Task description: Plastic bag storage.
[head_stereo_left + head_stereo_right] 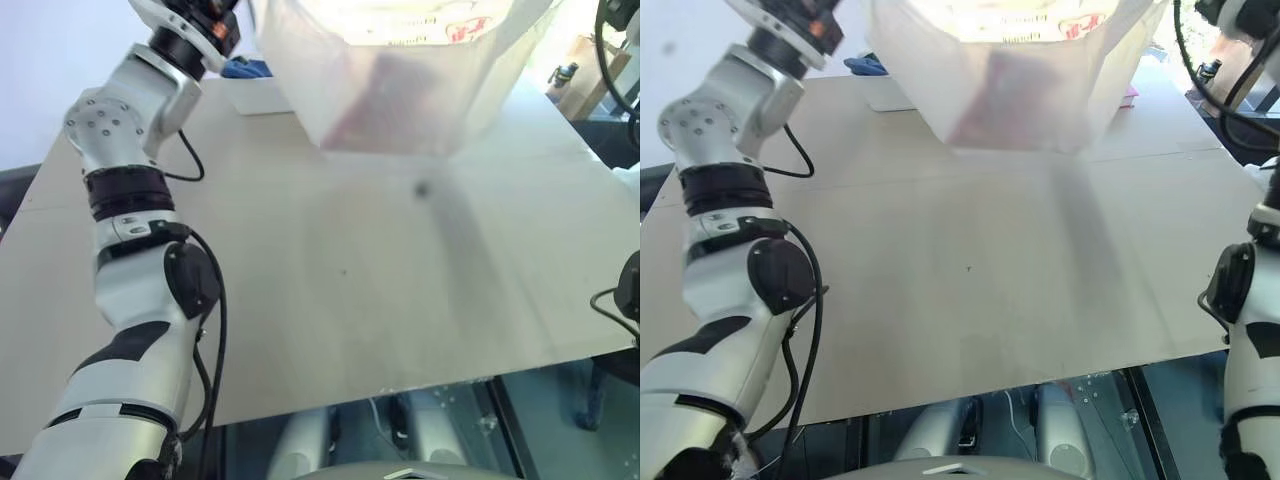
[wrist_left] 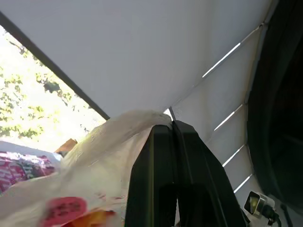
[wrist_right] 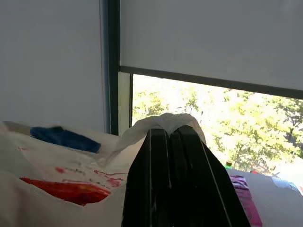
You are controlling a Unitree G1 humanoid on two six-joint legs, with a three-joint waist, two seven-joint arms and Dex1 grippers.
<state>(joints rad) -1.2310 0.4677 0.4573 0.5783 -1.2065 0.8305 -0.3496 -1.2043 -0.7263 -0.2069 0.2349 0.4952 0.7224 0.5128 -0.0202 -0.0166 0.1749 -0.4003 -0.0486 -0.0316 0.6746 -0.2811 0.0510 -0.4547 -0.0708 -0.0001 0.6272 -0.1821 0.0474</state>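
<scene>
The plastic bag, translucent white with red print, hangs spread above the far part of the table, its bottom edge clear of the tabletop. In the left wrist view my left gripper is shut on a bunched edge of the plastic bag. The right wrist view has my right gripper pinching another bunched edge of the plastic bag. Both arms are raised, holding the bag up between them.
The pale wooden table spreads below the bag. A white tray with something blue in it stands at the back left. A pink packet lies on the table behind the bag. A bottle stands at the far right.
</scene>
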